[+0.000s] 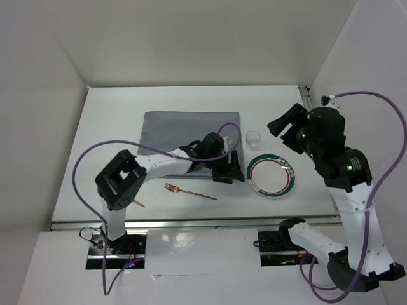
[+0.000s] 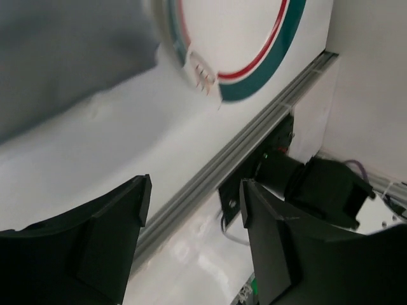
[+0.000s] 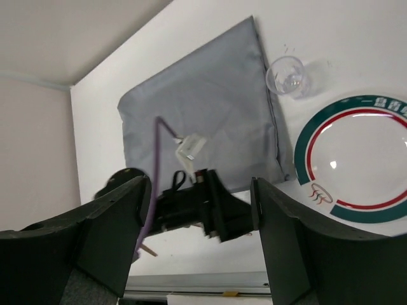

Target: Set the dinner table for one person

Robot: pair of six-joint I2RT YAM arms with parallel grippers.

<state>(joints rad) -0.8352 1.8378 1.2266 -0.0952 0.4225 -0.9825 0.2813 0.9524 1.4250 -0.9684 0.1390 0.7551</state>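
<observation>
The white dinner table (image 1: pixel 108 136) carries a grey cloth mat (image 1: pixel 191 130), a white plate with a green and red rim (image 1: pixel 272 175), a clear cup (image 1: pixel 254 138) and a copper fork (image 1: pixel 189 192). My left gripper (image 1: pixel 234 168) is open and empty, low over the mat's front right corner, just left of the plate. In the left wrist view (image 2: pixel 194 197) its jaws stand wide apart with the plate (image 2: pixel 254 44) beyond them. My right gripper (image 1: pixel 285 124) is open and empty, raised above the cup and plate. The right wrist view (image 3: pixel 200 190) looks down on the mat (image 3: pixel 203 108), cup (image 3: pixel 287 76) and plate (image 3: pixel 356 159).
A second copper utensil (image 1: pixel 138 203) pokes out from under the left arm's elbow. An aluminium rail (image 1: pixel 191 222) runs along the table's near edge and shows in the left wrist view (image 2: pixel 210 178). White walls close in the back and sides.
</observation>
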